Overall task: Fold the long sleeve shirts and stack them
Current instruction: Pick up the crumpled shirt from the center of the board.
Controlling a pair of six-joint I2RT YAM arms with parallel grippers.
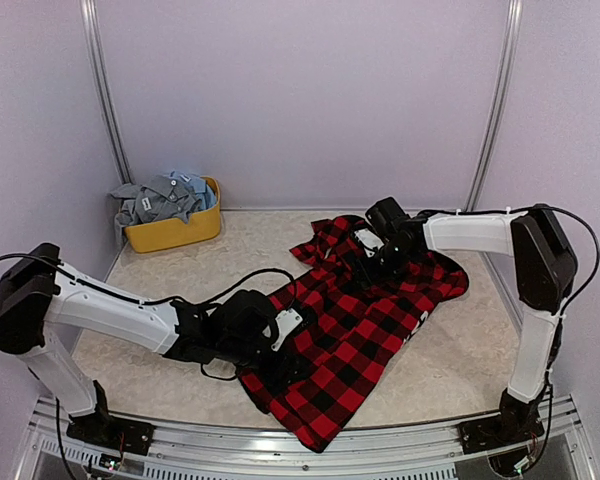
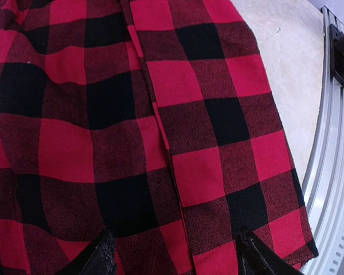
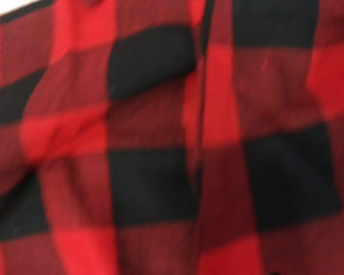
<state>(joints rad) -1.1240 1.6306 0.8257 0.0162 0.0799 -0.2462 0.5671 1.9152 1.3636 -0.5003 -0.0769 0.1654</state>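
Red/black check flannel (image 1: 360,330) is spread rumpled on table (image 1: 450,350), centre-right, near hem toward the front rail.

L gripper (image 2: 175,260): fingers (image 2: 100,258) are seen apart, tips down at the cloth near its hem corner. A flat seam strip of flannel lies between them; no fold is pinched.

R gripper (image 1: 378,258) is set low over the flannel's far edge. Its fingers are not seen in the wrist view (blurred, cloth only), so open or closed can't be told.

Grey and pale-blue shirts (image 1: 160,198) are heaped in yellow tub (image 1: 175,232), far L, well apart.
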